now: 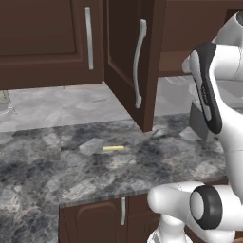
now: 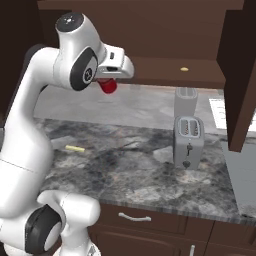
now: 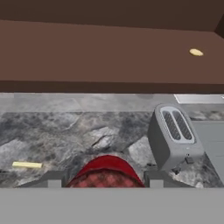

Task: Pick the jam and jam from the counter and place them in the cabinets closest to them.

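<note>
Closest to the hand camera, the bright red squat jam jar (image 3: 105,173) sits between the two dark fingertips (image 3: 52,179) of the claw (image 3: 104,180), one on each side of it, pressed against its sides: the claw is clenched on the jar. In the right base view the same red jar (image 2: 107,85) hangs under the white hand, lifted well above the counter and just below the front edge of the brown shelf.

By size, the dark brown wooden upper cabinet (image 2: 150,30) comes first, its flat panel door (image 1: 135,61) swung open, with a long curved silver bar handle (image 1: 138,61). Its brown shelf (image 3: 109,57) lies just ahead of the held jar, and a small yellowish oval thing (image 3: 196,52) rests near the shelf's right end.

Below spreads the grey marbled stone counter (image 2: 130,165). A grey two-slot toaster (image 2: 188,142) stands toward the counter's right part, near the back wall. A thin yellow stick (image 1: 113,148) lies flat toward the counter's left part, well apart from the toaster and from the jar.
</note>
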